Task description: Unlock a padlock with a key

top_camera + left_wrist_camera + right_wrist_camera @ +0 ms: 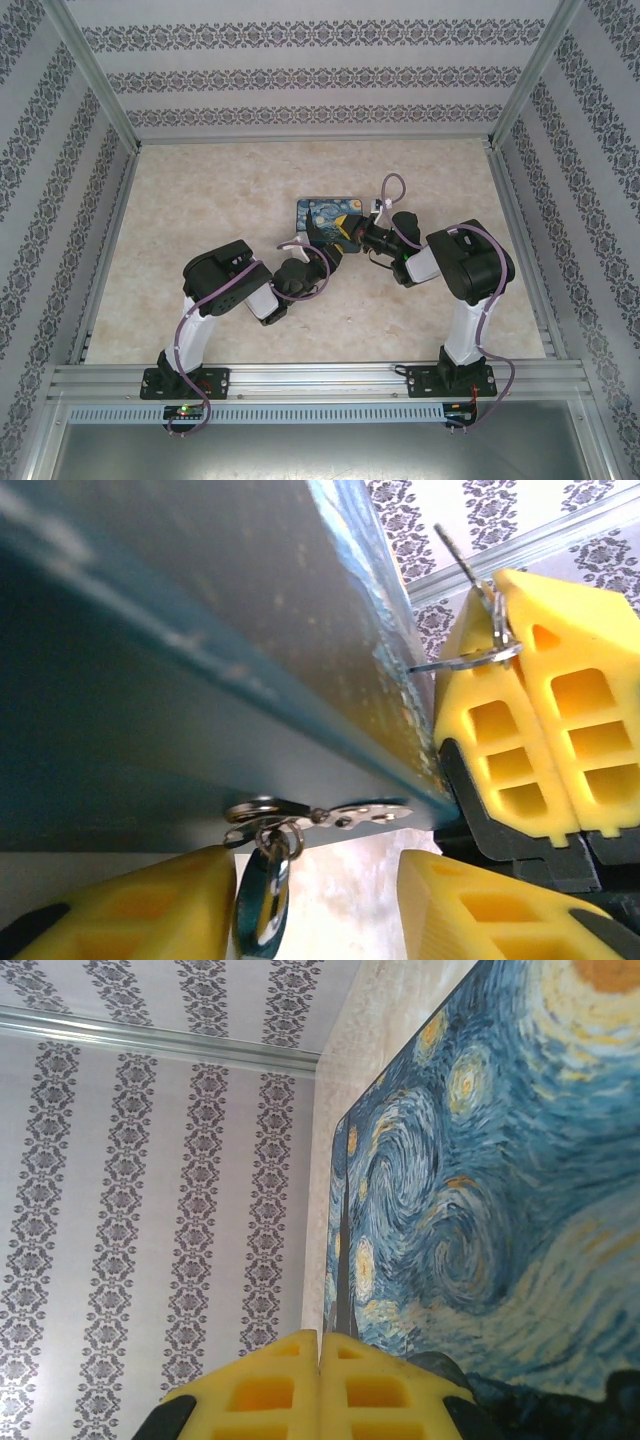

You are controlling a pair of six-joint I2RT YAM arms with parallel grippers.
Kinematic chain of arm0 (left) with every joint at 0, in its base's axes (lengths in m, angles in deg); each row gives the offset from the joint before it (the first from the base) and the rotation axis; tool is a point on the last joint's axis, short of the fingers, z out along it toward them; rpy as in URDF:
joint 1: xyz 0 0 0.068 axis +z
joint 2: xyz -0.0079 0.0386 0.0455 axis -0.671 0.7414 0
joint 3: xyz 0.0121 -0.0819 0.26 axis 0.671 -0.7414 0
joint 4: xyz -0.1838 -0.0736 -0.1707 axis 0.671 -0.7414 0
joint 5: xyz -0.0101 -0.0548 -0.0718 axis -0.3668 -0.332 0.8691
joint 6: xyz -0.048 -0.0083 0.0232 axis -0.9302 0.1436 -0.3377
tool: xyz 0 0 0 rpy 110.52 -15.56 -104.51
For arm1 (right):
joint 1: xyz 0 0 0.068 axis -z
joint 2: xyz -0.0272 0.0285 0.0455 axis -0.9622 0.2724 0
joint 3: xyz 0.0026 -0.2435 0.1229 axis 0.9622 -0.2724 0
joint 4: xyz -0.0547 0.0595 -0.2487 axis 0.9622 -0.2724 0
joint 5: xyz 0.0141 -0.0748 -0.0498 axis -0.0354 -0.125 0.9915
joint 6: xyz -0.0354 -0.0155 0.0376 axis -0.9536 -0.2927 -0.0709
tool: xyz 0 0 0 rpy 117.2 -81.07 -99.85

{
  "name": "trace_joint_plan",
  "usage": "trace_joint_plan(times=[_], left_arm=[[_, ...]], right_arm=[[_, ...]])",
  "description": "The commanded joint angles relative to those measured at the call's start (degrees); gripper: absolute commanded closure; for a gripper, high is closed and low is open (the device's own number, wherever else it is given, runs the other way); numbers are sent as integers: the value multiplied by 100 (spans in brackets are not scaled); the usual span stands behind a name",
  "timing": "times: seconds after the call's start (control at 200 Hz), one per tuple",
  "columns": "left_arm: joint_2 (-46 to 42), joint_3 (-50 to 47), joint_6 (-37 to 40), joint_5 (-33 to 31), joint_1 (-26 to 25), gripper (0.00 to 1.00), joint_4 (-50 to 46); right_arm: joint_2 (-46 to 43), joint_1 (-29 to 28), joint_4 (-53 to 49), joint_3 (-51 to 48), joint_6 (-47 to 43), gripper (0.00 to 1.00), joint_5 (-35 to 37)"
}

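Your table (200,190): beige marbled top | lying on it: blue swirl-print box (322,212), just right of centre, toward your far wall

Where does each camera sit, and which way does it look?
Top external: fixed above and behind the arms, looking down on the table; both arms show, left tool and right tool meeting at the painted box.
Left wrist: on the left arm, low beside the box's edge; left tool at the bottom, right tool opposite, pinching a key.
Right wrist: on the right arm, looking across the box toward the wall; right tool, shut, at the bottom.
Shared: all three see the box.
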Motion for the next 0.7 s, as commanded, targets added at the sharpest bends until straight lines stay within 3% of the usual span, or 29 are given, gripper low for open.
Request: trace_joint_plan(times=[0.0, 0.4, 0.694], left_arm=[[134, -192, -13, -138, -72, 56, -644], [115, 31, 75, 73, -72, 54, -1254], [-57, 163, 120, 102, -72, 60, -2176]], right_arm=[[154, 53, 153, -44, -3, 100, -1], [233, 59, 250, -31, 72, 100, 14], [233, 65, 274, -29, 94, 100, 10]])
